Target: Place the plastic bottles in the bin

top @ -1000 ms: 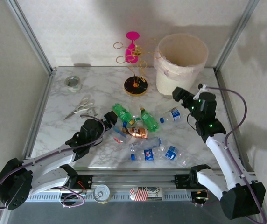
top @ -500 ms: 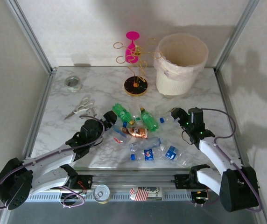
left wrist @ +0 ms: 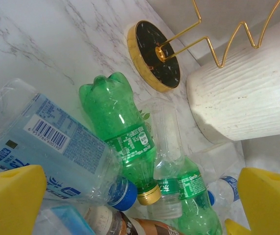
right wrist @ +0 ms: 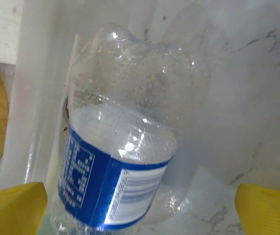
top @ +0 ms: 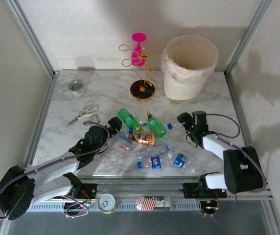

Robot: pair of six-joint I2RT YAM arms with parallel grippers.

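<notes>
Yellow fingers (right wrist: 13, 209) of the right gripper (right wrist: 141, 200) stood wide apart, one on each side of a clear plastic bottle with a dark blue label (right wrist: 123, 147) lying on the white marble table (top: 105, 93). Whether they touched it could not be told. That label carried a barcode and white small print, too fine to read. A clear plastic container lay between this bottle and the large cream-white round bin (top: 189, 63), which stood in the far right corner, close to the table's back and right edges. The left gripper (left wrist: 140, 200) was spread open too, at the left edge of the bottle pile. Ahead of it lay a clear bottle with a pale blue barcode label (left wrist: 47, 142), a green plastic bottle (left wrist: 118, 122), and a second green bottle marked "Sprite" (left wrist: 186, 188). Left of the pile the marble was open up to the silver scissors (top: 85, 111).
</notes>
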